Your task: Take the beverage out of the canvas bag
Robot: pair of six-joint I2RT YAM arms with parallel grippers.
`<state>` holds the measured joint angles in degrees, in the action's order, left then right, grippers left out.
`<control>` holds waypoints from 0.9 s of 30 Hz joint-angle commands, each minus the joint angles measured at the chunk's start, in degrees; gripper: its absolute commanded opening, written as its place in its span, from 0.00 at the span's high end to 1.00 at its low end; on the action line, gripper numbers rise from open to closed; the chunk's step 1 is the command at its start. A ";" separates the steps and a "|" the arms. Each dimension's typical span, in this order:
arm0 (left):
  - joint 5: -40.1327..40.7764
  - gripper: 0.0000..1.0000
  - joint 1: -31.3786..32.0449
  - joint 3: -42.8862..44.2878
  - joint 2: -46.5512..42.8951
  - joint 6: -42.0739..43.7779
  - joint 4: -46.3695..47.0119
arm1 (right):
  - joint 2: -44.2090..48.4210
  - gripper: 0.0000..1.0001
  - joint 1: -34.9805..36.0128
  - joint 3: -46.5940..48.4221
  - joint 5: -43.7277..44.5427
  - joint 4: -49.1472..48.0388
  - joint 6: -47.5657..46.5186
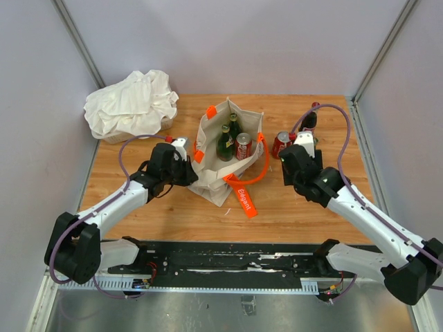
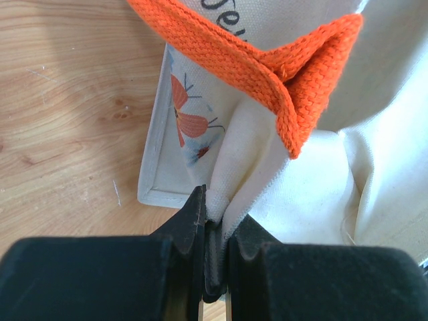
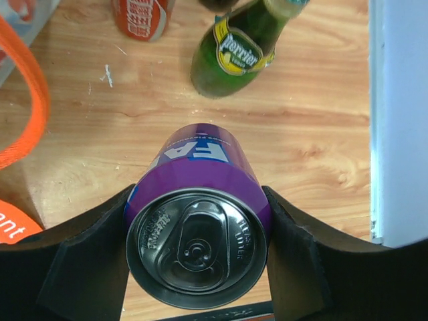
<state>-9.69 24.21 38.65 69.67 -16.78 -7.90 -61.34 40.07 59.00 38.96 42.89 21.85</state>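
Here, left fingers [image 2: 190,231] pinching canvas bag [image 2: 301,200], right fingers [image 3: 87,261] clamping purple can [image 3: 200,194], bottle [image 3: 234,57] ahead

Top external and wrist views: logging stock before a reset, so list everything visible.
canvas bag: one, cream, orange handles, table centre
green bottles: three, green, two in bag, one on table at right
red cans: two, red, one in bag, one on table beside it
purple can: one, purple, clamped right of the bag
white cloth: one heap, white, far left corner
table: one, light wood
left gripper: black, shut on bag wall
right gripper: black, shut on purple can
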 commanded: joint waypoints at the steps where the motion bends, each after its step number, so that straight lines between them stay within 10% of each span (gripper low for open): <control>1: 3.76 0.99 0.25 -1.19 0.76 1.78 -2.86 | 4.38 0.99 -5.24 -6.22 -3.39 -10.01 4.97; 21: 4.32 0.87 0.23 0.52 2.96 2.54 -2.69 | -2.48 0.99 -19.55 -17.28 -16.45 -19.95 9.76; 27: 4.03 0.86 0.23 1.35 3.36 2.78 -2.99 | -4.48 0.85 -20.45 -18.90 -17.08 -21.64 10.57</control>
<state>-9.67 24.21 39.53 70.89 -16.05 -8.54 -65.43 20.60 40.29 21.45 25.10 30.57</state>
